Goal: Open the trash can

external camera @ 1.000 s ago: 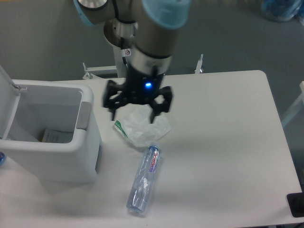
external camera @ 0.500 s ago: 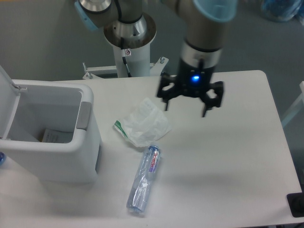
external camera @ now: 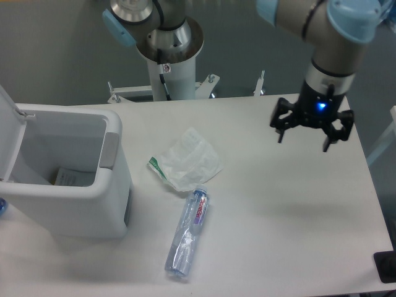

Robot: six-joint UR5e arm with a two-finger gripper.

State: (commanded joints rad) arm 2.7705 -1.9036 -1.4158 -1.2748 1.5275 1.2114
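Note:
The white trash can (external camera: 68, 204) stands at the left edge of the table. Its lid (external camera: 9, 133) is swung up and back on the far left, so the inside shows, with a piece of paper at the bottom. A grey push-button tab (external camera: 109, 150) sits on its right rim. My gripper (external camera: 303, 139) hangs above the right side of the table, far from the can. Its fingers are spread open and hold nothing.
A crumpled white plastic bag (external camera: 185, 161) lies mid-table, right of the can. A clear plastic bottle (external camera: 187, 234) lies in front of it, near the table's front edge. The arm's base column (external camera: 168, 55) rises behind the table. A dark object (external camera: 387, 266) sits at the front right corner.
My gripper has swept from above the crumpled bag, near the can, across to the right side of the table. It stayed open. The can, bag and bottle have not moved.

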